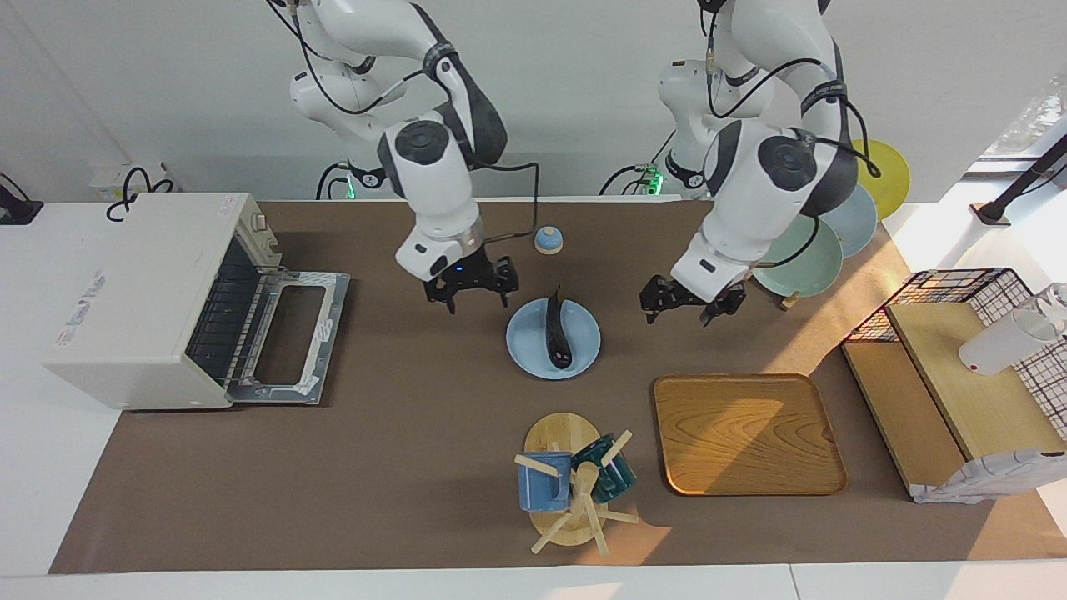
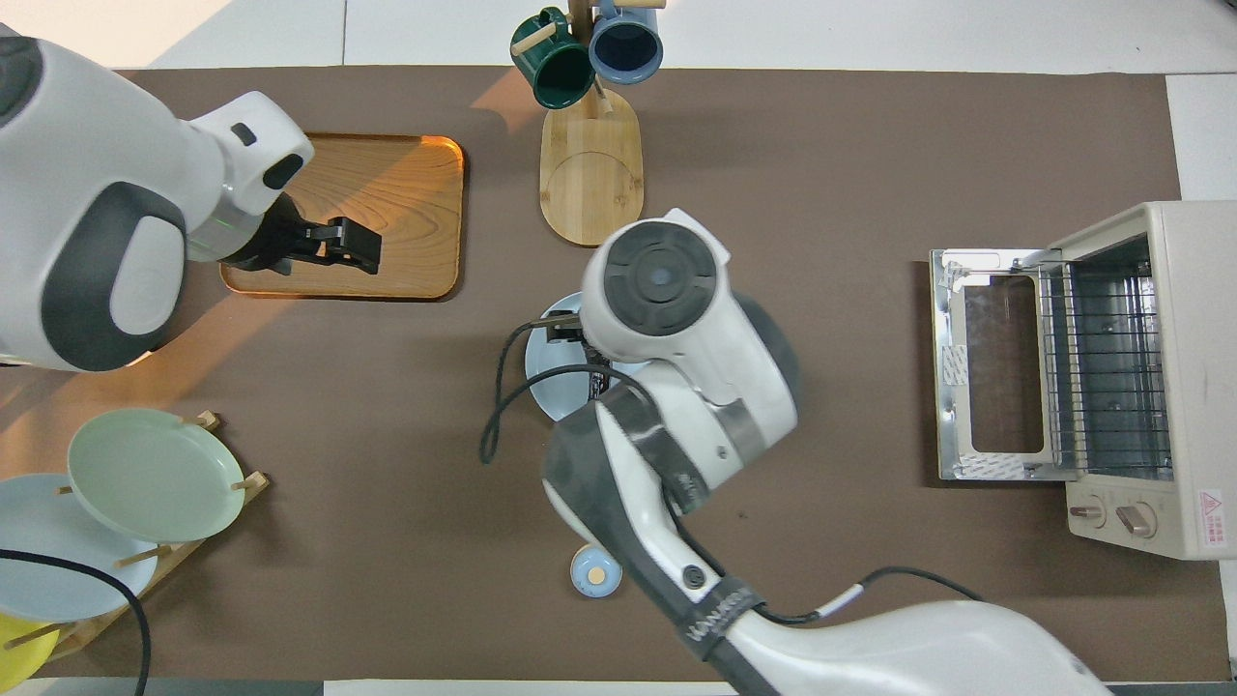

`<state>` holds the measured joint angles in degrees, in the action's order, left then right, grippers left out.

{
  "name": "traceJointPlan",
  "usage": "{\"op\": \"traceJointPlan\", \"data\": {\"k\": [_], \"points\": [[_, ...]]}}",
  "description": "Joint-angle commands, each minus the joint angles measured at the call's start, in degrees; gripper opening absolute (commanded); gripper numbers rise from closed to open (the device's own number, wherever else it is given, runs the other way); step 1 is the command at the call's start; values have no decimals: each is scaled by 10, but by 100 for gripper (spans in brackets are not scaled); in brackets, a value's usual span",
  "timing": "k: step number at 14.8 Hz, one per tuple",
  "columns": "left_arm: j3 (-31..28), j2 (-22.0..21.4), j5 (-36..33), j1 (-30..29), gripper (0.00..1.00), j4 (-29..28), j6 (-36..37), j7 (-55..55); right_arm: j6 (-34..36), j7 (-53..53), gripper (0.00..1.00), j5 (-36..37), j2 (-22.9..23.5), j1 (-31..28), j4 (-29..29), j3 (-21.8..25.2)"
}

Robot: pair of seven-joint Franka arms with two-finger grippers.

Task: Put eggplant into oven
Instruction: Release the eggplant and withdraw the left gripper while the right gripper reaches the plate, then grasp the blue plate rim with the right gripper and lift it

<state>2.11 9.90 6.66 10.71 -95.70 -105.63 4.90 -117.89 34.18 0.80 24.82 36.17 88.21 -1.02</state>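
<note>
The dark purple eggplant (image 1: 556, 329) lies on a light blue plate (image 1: 527, 346) in the middle of the table. The off-white oven (image 1: 142, 300) stands at the right arm's end of the table with its door (image 1: 292, 333) dropped open and the wire rack showing; it also shows in the overhead view (image 2: 1150, 367). My right gripper (image 1: 475, 293) is open and empty, raised over the mat just beside the plate on the oven's side. My left gripper (image 1: 690, 308) is open and empty, raised beside the plate toward the left arm's end. In the overhead view the right arm hides the eggplant and most of the plate (image 2: 549, 382).
A wooden tray (image 1: 746, 433) and a mug tree (image 1: 571, 483) with two mugs stand farther from the robots than the plate. A small blue knob-like object (image 1: 548, 240) sits nearer the robots. A plate rack (image 1: 809, 250) and a wooden shelf with a wire basket (image 1: 959, 375) are at the left arm's end.
</note>
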Motion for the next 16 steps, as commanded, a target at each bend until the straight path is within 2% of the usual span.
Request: {"op": "traceJointPlan", "data": {"k": [1, 4, 7, 8, 12, 14, 16], "points": [[6, -44, -12, -37, 100, -3, 51, -24, 20, 52, 100, 25, 93, 36, -115, 1], [5, -80, -15, -46, 100, -9, 90, -23, -37, 108, 100, 30, 115, 82, -93, 2], [6, -103, -39, -46, 100, -22, 117, -23, -59, 107, 99, 60, 116, 83, -60, 1], [6, -112, -39, -46, 100, -33, 117, -23, -62, 106, 88, 62, 117, 86, -56, 1], [6, -120, -40, -51, 100, -42, 118, -24, -95, 104, 62, 74, 116, 87, -17, 1], [6, -120, -40, -52, 100, -41, 125, -24, -95, 104, 26, 74, 114, 87, -9, 1], [6, -120, -40, -53, 100, -41, 130, -23, -99, 104, 25, 73, 112, 87, -2, 1]]}}
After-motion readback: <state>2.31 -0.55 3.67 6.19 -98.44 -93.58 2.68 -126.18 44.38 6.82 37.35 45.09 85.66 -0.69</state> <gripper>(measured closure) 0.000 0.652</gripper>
